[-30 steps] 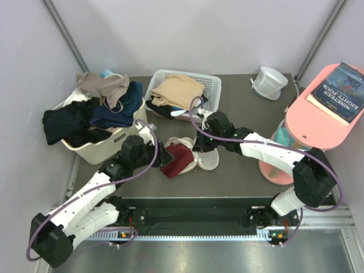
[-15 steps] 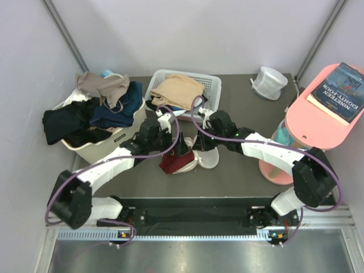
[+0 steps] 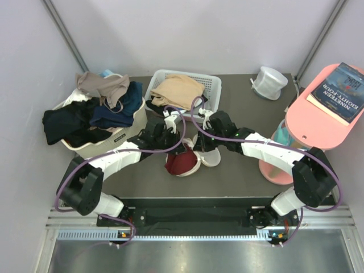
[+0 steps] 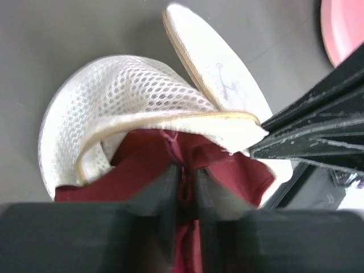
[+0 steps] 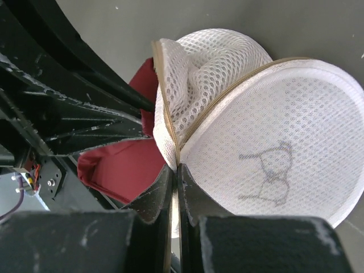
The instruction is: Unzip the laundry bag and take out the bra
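My left claw (image 4: 183, 181) pinches the dark red bra (image 4: 233, 170) at the laundry bag (image 4: 131, 96) open mouth. My right claw (image 5: 175, 190) is clamped on that bag's rim.

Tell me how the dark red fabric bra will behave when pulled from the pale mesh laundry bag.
The dark red fabric bra should come out floppy: it folds and bunches where the left gripper pinches it. It looks light, so the pale mesh laundry bag may drag along if the right gripper lets its rim go.
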Robot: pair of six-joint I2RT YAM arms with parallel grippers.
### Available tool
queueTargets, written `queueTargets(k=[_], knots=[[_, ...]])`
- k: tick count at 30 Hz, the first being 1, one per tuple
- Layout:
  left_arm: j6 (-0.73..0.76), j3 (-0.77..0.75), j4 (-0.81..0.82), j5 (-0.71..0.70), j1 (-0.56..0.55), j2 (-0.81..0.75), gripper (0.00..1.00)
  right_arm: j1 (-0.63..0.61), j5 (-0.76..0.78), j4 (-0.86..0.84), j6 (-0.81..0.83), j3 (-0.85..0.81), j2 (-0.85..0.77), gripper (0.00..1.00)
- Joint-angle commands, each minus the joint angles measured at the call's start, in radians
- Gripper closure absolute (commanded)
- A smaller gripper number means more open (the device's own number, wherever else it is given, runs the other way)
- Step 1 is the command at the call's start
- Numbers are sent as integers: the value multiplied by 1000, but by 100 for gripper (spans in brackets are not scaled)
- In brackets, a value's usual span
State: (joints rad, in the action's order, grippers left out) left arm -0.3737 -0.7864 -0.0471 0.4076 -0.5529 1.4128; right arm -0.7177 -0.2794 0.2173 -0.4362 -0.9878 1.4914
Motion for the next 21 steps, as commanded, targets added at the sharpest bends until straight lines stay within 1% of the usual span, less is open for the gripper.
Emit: queueTargets(k=[1, 5, 8, 11, 14, 15, 17, 19, 20, 21], knots=[[-7, -34, -19, 85, -2, 18, 100, -2, 25, -15, 17, -35, -33, 100], [-37, -13, -46, 86, -2, -40, 100, -2, 63, 74, 11, -80, -13, 100], [-86, -4, -45, 77, -1, -66, 100, -2, 109, 145, 39, -146, 3, 100], [-108, -20, -71, 71, -1, -55, 99, -2, 124, 137, 42, -152, -13, 100], [-93, -46, -135, 16, -1, -51, 95, -2, 117, 143, 45, -164, -19, 100], [-82, -50, -143, 5, -2, -55, 93, -2, 111, 145, 47, -169, -17, 100], [-80, -47, -136, -15, -2, -77, 84, -2, 105, 146, 57, -179, -13, 100], [-91, -43, -123, -13, -1, -86, 80, -2, 94, 148, 65, -184, 1, 100], [-100, -36, -103, -12, -2, -92, 75, 0, 88, 146, 67, -187, 6, 100], [-119, -30, -90, -9, -1, -94, 74, -2, 83, 145, 68, -189, 12, 100]])
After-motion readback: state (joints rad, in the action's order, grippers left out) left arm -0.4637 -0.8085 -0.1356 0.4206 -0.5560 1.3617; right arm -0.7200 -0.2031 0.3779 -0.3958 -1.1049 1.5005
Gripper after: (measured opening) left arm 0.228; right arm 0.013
